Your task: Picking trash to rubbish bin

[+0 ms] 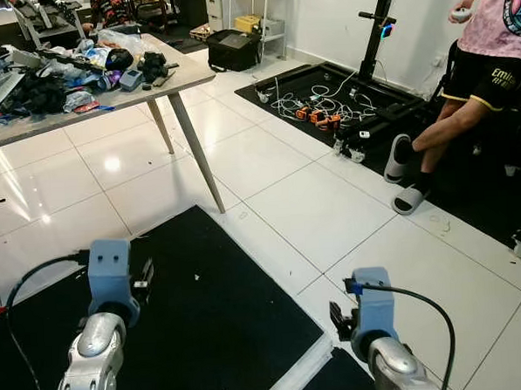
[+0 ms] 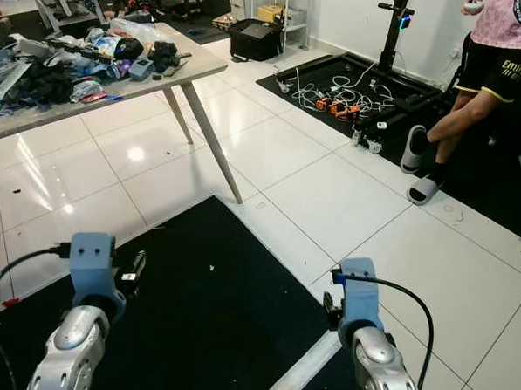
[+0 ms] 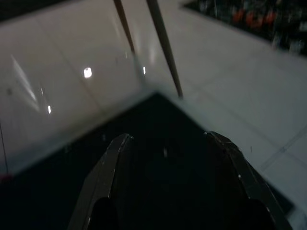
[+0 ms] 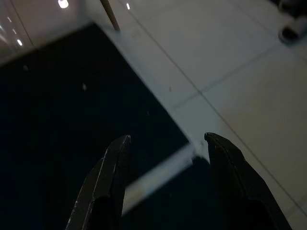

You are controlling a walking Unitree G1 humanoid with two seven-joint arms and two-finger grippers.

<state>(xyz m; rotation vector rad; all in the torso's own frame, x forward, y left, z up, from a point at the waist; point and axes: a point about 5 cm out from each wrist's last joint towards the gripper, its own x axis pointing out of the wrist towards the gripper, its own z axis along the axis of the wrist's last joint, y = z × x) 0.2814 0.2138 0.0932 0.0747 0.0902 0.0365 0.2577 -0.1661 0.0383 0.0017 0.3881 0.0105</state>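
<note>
Both my arms hang low over a black floor mat (image 1: 215, 320). In the left wrist view my left gripper (image 3: 168, 139) is open with nothing between its fingers, above the mat near its corner. My right gripper (image 4: 167, 139) is open too and holds nothing, over the mat's white-edged border where it meets the tiles. A tiny white speck (image 2: 211, 268) lies on the mat ahead of the left arm (image 1: 110, 277). A heap of wrappers, bags and dark odds and ends (image 1: 53, 79) covers the table to the upper left.
The grey table (image 1: 189, 75) stands on slanted legs (image 1: 197, 150) just beyond the mat. A person (image 1: 489, 52) in slippers stands at the right. Cables and a black stand (image 1: 326, 104) lie on a second mat at the back. White tiles (image 1: 331, 209) run between.
</note>
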